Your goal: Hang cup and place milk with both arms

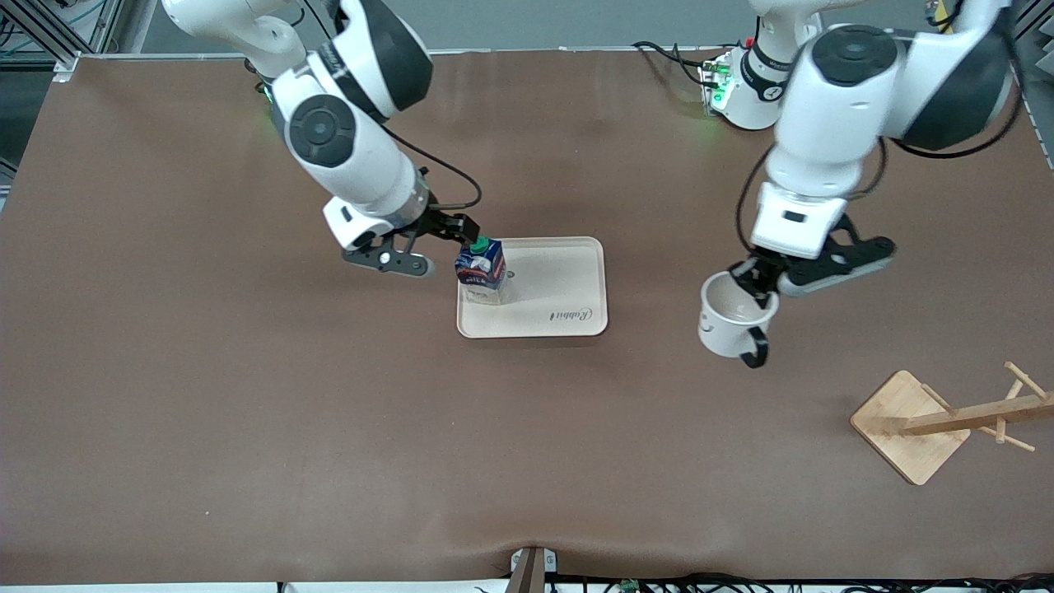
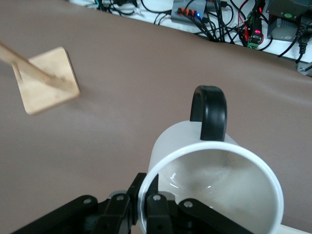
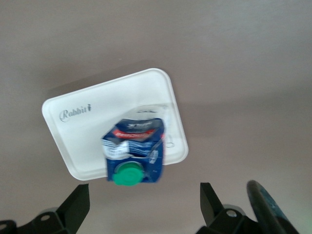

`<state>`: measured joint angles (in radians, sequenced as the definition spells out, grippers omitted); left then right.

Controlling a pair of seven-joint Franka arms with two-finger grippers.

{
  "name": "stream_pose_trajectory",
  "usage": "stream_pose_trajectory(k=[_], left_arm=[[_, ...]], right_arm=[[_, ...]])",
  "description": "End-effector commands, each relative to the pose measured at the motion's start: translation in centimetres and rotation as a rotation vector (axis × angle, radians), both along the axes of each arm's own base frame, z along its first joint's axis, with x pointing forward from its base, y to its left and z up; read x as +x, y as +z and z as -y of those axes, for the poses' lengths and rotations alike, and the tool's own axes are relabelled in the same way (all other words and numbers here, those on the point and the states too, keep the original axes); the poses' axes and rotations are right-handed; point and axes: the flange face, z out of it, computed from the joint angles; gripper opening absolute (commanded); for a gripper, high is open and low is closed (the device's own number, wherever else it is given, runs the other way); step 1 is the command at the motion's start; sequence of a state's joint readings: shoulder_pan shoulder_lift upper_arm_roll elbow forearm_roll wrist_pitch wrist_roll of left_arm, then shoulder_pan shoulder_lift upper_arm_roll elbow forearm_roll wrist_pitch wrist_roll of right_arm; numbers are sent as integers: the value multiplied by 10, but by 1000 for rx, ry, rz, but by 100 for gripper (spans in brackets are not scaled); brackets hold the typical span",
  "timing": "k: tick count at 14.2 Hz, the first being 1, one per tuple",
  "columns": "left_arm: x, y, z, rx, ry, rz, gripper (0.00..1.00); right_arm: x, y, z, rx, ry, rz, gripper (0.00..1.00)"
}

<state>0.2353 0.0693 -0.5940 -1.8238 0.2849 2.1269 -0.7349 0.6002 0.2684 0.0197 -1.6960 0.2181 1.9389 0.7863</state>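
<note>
The dark blue milk carton (image 1: pixel 482 272) with a green cap stands upright on the white tray (image 1: pixel 576 325), at the tray's corner toward the right arm's end. My right gripper (image 1: pixel 436 245) is open and empty, just above and beside the cap, apart from it. In the right wrist view the carton (image 3: pixel 134 151) sits on the tray (image 3: pixel 83 136), clear of my open right gripper (image 3: pixel 144 204). My left gripper (image 1: pixel 753 284) is shut on the rim of the white cup (image 1: pixel 729 325) and holds it above the table. Its black handle (image 2: pixel 209 112) points away from the gripper (image 2: pixel 144 200). The smiley face is partly hidden.
A wooden cup rack (image 1: pixel 910 424) with a square base and pegs stands near the left arm's end of the table, nearer the front camera than the cup. It also shows in the left wrist view (image 2: pixel 46 85). Cables and electronics lie along the table's edge (image 2: pixel 219 24).
</note>
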Motion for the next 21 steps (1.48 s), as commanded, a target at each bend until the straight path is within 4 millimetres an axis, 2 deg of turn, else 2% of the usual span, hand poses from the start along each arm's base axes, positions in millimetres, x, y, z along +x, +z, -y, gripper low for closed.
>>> stream_pose_trajectory(k=[1, 3, 5, 7, 8, 9, 10, 11, 12, 14, 15, 17, 18, 19, 20, 21], left_arm=[[18, 24, -58, -21, -45, -18, 0], [31, 27, -103, -16, -104, -26, 0], [44, 28, -144, -30, -135, -31, 0], [51, 27, -173, -35, -180, -34, 0], [52, 23, -188, -44, -171, -40, 0], [54, 18, -198, -48, -164, -48, 0], [55, 13, -211, -48, -169, -57, 0], [54, 8, -222, -42, -177, -67, 0], [53, 2, -228, -43, -177, -79, 0], [47, -6, -247, -45, -147, -119, 0], [44, -7, -249, -45, -146, -143, 0], [39, -7, -276, -35, -160, -161, 0], [37, -8, -288, -34, -191, -164, 0], [36, -8, -300, -52, -223, -159, 0], [35, -9, -311, -81, -238, -153, 0], [33, -9, -319, -88, -249, -147, 0]], right_arm=[[0, -33, -20, -8, -13, -5, 100], [2, -45, -24, -10, -13, 1, 100], [2, -74, -30, -48, 7, 1, 100], [3, -100, -29, -123, 0, 6, 100], [3, -114, -31, -146, -10, 3, 94], [-1, -123, -38, -148, 2, 5, 35], [-3, -123, -41, -148, -1, 6, 0], [-2, -121, -41, -146, -4, 8, 0], [-1, -119, -39, -147, -9, 0, 0], [2, -99, -35, -132, -12, 7, 0], [7, -77, -30, -132, -18, -2, 0], [25, -26, -7, -132, -45, -69, 0], [30, -7, 2, -128, -45, -116, 0], [31, 2, 14, -141, -24, -159, 0], [35, 9, 38, -153, -2, -182, 0], [47, 19, 74, -143, 13, -198, 0]])
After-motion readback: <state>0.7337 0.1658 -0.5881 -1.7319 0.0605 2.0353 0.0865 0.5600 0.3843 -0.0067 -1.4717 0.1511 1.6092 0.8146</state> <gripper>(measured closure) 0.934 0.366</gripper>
